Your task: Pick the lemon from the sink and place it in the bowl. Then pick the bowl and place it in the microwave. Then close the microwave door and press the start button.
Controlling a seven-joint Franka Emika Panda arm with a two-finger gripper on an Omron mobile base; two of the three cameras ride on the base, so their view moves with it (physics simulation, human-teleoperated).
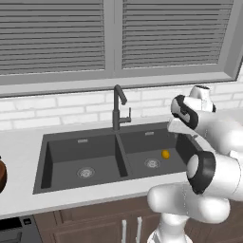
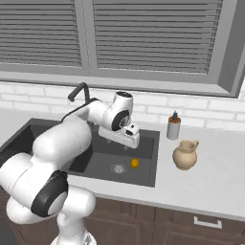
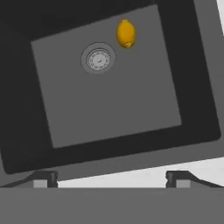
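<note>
Grey slatted blinds and a white brick wall back the left base view, where a pale bench carries the dark double-basin sink with its tall faucet at twelve o'clock of the divider. The lemon lies on the floor of the right basin, just beside the round drain at its two o'clock. A sliver of the reddish-brown bowl shows at the frame's nine o'clock edge, on the bench well apart from the sink. The white arm rises at four o'clock, its hand above the right basin's far right corner. From the right base view, the arm reaches over the same basin, and the lemon sits at three o'clock of the drain. A small bottle and a tan pitcher stand on the bench to the right of the sink, the bottle behind the pitcher. Looking down from the hand view, the lemon rests at one o'clock on the basin floor, near the drain. The two fingers rise wide apart at the bottom edge, released and holding nothing, well apart from the lemon.
</note>
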